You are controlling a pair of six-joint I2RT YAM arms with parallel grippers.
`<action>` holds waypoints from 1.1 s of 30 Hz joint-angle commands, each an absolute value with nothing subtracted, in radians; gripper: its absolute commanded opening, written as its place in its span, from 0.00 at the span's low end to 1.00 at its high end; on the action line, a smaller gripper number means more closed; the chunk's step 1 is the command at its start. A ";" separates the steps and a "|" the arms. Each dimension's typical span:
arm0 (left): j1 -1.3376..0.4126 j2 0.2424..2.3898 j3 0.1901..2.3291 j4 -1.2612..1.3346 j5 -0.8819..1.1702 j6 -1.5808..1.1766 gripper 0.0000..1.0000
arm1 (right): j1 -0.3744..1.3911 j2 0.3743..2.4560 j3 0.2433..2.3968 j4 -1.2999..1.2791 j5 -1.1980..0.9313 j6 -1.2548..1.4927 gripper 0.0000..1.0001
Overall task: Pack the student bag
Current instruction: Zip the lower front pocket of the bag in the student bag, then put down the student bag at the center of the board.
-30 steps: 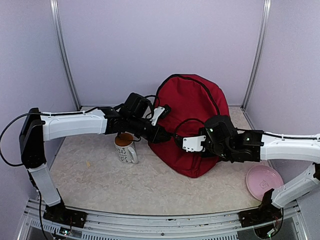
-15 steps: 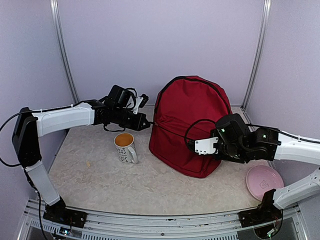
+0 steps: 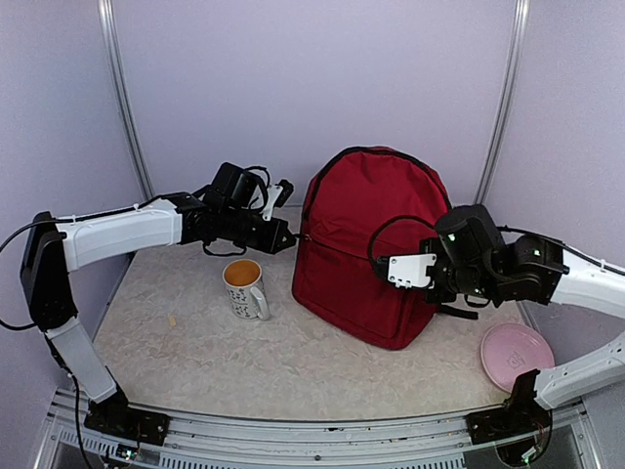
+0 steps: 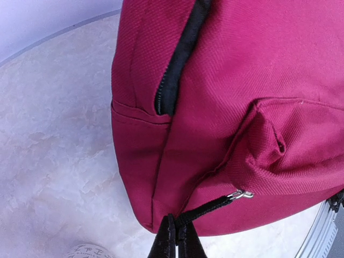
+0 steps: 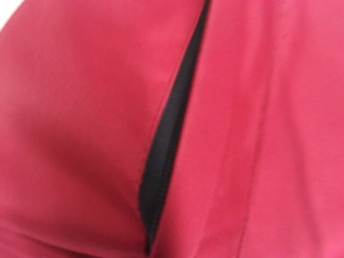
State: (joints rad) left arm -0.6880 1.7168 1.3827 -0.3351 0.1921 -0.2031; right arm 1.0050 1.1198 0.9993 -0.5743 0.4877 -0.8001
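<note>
The big dark red cloth backpack (image 3: 356, 234) is being stood upright at the back of the speckled table (image 3: 293, 362). Its black zip strap (image 4: 207, 207) is being pinched by the closed left gripper (image 4: 176, 236). The right gripper (image 3: 391, 264) is being kept shut by the bag's right side, with its fingers being hidden and its own view being blurred. A white mug (image 3: 244, 288) is being left near the bag's left edge.

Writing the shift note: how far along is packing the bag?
Done: the bag stands upright; nothing visibly packed. In hand: the left gripper pinches a zip pull; the right gripper is shut at the bag's right side, on what I cannot tell. Left: unzipping and packing; mug and plate sit outside.
</note>
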 commanded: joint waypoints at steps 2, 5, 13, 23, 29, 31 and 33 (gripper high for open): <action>-0.755 1.606 1.434 -0.378 0.085 -0.155 0.00 | 0.990 0.999 1.161 -0.536 0.402 -0.732 0.00; -0.795 1.570 1.458 -0.387 0.087 -0.151 0.00 | 0.961 0.994 1.190 -0.507 0.357 -0.703 0.00; -0.840 1.557 1.393 -0.380 0.166 -0.205 0.00 | 0.759 1.062 1.105 -0.472 0.209 -0.599 0.00; -0.843 1.648 1.362 -0.399 0.180 -0.225 0.24 | 0.642 1.184 1.142 -0.543 0.295 -0.431 0.58; -0.795 1.649 1.435 -0.480 0.119 -0.211 0.99 | 0.521 1.164 1.211 -0.585 0.240 -0.221 1.00; -0.762 1.618 1.443 -0.478 0.122 -0.214 0.99 | 0.432 1.159 1.238 -0.584 0.166 -0.143 1.00; -0.726 1.576 1.436 -0.456 0.125 -0.219 0.99 | 0.328 1.157 1.241 -0.553 0.065 -0.072 1.00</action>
